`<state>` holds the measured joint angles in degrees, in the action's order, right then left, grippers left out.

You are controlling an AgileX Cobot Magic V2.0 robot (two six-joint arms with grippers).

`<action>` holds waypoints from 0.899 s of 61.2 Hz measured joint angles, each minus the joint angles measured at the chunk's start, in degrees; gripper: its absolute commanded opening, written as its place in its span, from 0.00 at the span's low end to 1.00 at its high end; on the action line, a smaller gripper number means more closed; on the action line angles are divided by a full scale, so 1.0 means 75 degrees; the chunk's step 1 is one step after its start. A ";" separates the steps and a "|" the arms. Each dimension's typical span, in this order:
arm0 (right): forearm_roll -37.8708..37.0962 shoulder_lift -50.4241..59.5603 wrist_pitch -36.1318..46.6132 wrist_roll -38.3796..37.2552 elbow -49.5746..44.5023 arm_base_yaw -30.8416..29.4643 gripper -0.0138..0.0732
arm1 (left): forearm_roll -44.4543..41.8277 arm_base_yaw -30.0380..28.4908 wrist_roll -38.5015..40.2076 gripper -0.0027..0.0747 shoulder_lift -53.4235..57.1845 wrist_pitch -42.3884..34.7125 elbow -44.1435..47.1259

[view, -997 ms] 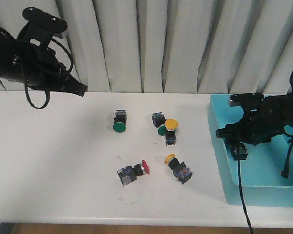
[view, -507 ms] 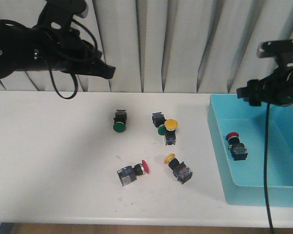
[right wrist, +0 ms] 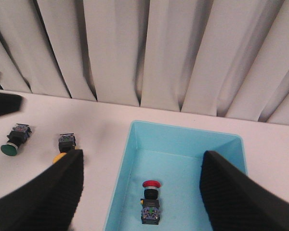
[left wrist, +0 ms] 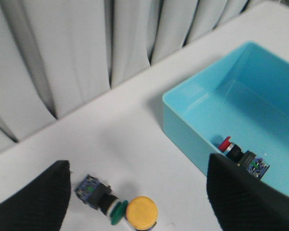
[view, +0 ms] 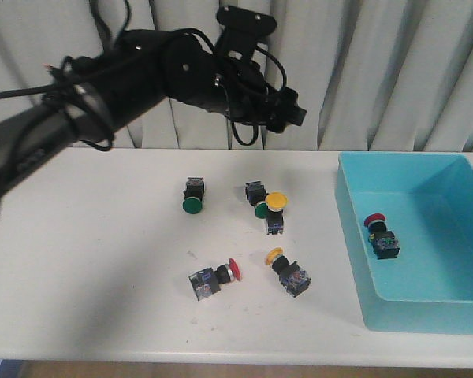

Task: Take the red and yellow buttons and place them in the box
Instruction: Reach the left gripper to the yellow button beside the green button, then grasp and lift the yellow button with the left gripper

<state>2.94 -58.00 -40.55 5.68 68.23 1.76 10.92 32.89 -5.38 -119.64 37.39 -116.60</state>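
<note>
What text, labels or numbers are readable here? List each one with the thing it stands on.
None can be read.
The red button in the box has a coloured patch on its black body, too small to read.
The yellow buttons and the red one on the table show similar patches, equally blurred.

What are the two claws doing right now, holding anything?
Left gripper: open, holding nothing.
Right gripper: open, holding nothing.

Left arm [view: 142,75] outstretched, fingers [left wrist: 36,202] apart; right arm apparently raised, fingers [right wrist: 48,192] apart.
</note>
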 measured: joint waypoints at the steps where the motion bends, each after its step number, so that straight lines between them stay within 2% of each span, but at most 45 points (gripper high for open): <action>1: -0.0002 0.0049 0.0000 0.0011 -0.0037 0.0000 0.74 | 0.0018 0.0000 0.0053 0.79 -0.0226 0.0144 -0.0234; 9: 0.0030 0.0467 0.0375 0.0067 -0.0644 0.0000 0.74 | 0.0032 0.0000 0.0472 0.79 -0.1368 0.0603 -0.1123; 26: 0.0356 0.0959 0.2047 0.0091 -0.2271 0.0000 0.74 | 0.0182 0.0000 0.0640 0.79 -0.2383 0.0234 -0.1255; 40: 0.0443 0.0966 0.2486 0.0122 -0.2467 0.0245 0.74 | 0.0210 0.0000 0.0646 0.79 -0.2758 -0.0031 -0.1280; 55: 0.0271 0.0966 0.2510 0.0167 -0.2467 0.0840 0.74 | 0.0228 0.0000 0.0637 0.73 -0.3168 -0.0046 -0.1280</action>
<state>4.97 -50.75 -21.72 6.93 49.72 8.06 12.63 32.89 -0.60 -143.40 37.05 -126.20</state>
